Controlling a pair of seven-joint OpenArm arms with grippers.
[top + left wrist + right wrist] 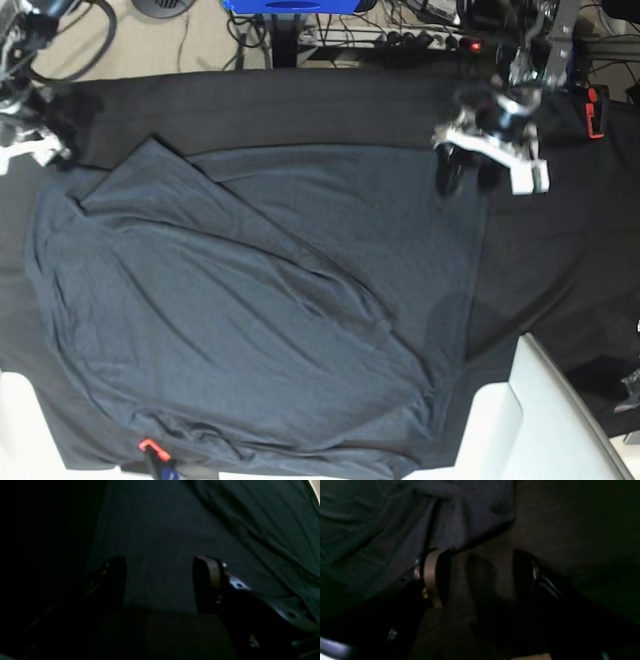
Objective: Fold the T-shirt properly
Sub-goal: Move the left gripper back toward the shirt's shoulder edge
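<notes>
Grabbing a corner cleanly is the step as I read it: T-shirt (pixel 260 310) lies spread over the black tablecloth (pixel 330 105), filling the base view from 9 to 5 o'clock, one big flap already thrown diagonally across the body. Left gripper (pixel 468 172) hangs at 2 o'clock over the shirt's far corner, jaws wide with nothing between them; its wrist view shows the gap over flat knit (pixel 160 555). To do it well: come down right at the hem so only the layers meant to move get pinched, not the tablecloth under them. Right gripper (pixel 480 577) also wide and empty, straddling bare cloth just beside the shirt edge (pixel 480 517). In the base view it sits at 10 o'clock, mostly cut off by the frame. Both wrist views are very dark; fabric layers and hem lines hard to separate. Small red-orange item (pixel 150 447) at 7 o'clock, can't identify.
</notes>
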